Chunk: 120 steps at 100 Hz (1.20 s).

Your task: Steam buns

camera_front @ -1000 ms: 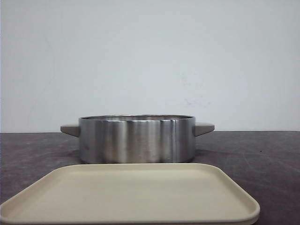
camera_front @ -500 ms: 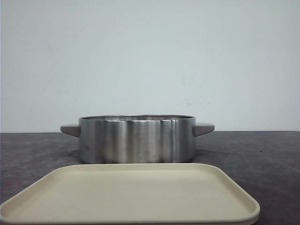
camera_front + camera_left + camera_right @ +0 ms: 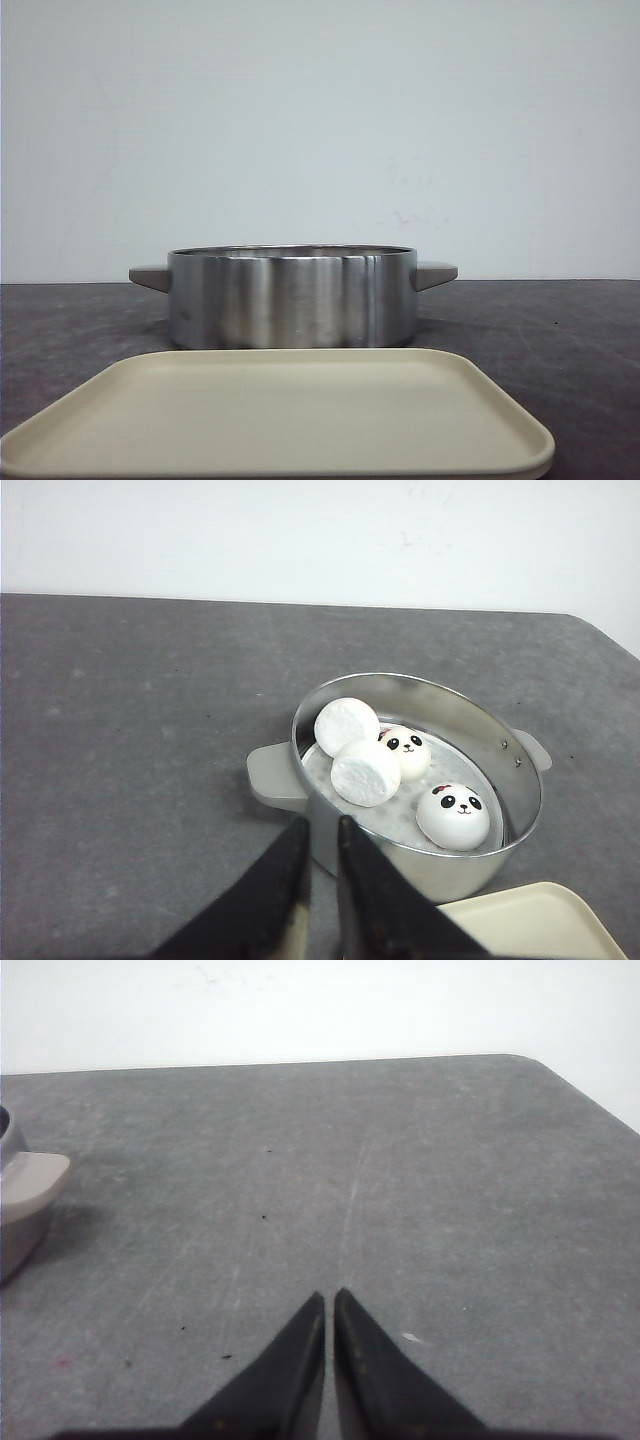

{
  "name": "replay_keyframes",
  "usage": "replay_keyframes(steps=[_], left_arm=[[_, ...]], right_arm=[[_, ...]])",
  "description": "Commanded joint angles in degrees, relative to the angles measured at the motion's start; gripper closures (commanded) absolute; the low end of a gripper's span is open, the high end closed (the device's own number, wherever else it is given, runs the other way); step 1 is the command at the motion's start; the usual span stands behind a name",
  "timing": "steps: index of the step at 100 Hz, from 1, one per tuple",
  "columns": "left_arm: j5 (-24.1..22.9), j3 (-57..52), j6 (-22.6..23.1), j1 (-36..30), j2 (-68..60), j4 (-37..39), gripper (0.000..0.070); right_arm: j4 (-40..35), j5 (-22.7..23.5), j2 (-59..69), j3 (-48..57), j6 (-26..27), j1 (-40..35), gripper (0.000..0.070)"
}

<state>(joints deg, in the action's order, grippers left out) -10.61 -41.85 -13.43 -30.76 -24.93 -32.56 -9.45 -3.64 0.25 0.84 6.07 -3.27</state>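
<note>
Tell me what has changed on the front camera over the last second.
Nothing visibly changed. The steel pot sits in the same spot behind the beige tray, and neither arm has entered the front view.

**Count of things in view**

Four buns point(image 3: 378, 767) sit in the pot: two show panda faces, two show only plain white. There is one steel pot point(image 3: 292, 297) with two grey handles point(image 3: 435, 273), one on each side. One cream tray point(image 3: 280, 415) lies in front of it. Two grippers appear, the left gripper point(image 3: 322, 832) and the right gripper point(image 3: 329, 1305), one per wrist view, each with two dark fingers.
</note>
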Motion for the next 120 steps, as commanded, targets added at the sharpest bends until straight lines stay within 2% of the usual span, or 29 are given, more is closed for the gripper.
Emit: replay_keyframes(steps=[1,18,31,36,49,58,64,72,101,111,120], left_arm=[[-0.15,-0.63,0.55,-0.22,-0.04,0.76,0.07],[-0.66,-0.63,1.73,-0.02,0.0,0.92,0.07],[0.55,2.05,1.75,3.43,2.6,1.53,0.07],[3.08,5.97,1.38,5.84,4.76,4.59,0.07],[9.18,19.89,-3.56,13.44,12.33,17.42,0.07],[10.23,28.87,-5.35,17.51,17.18,24.63,0.07],[10.29,32.79,-5.35,19.19,19.3,26.8,0.07],[9.99,36.54,-4.11,21.22,21.55,27.19,0.07],[9.01,41.07,8.44,26.53,24.65,24.87,0.07],[7.58,41.07,9.75,27.82,24.76,21.55,0.07],[7.15,41.07,11.45,29.4,24.74,21.64,0.07]], right_arm=[[0.42,0.02,-0.04,-0.13,0.61,0.09,0.0691],[0.42,0.02,-0.04,-0.13,0.61,0.09,0.0691],[0.42,0.02,-0.04,-0.13,0.63,0.09,0.0691],[0.42,0.02,-0.04,-0.13,0.63,0.09,0.0691],[0.42,0.04,-0.04,-0.13,0.63,0.09,0.0691],[0.42,-0.07,-0.04,-0.13,0.61,0.09,0.0691],[0.42,-0.04,-0.04,-0.15,0.61,0.09,0.0691],[0.42,0.02,-0.04,-0.15,0.61,0.09,0.0691],[0.42,0.0,-0.04,-0.13,0.61,0.09,0.0691],[0.42,0.0,-0.04,-0.13,0.61,0.09,0.0691],[0.42,0.0,-0.04,-0.13,0.63,0.09,0.0691]])
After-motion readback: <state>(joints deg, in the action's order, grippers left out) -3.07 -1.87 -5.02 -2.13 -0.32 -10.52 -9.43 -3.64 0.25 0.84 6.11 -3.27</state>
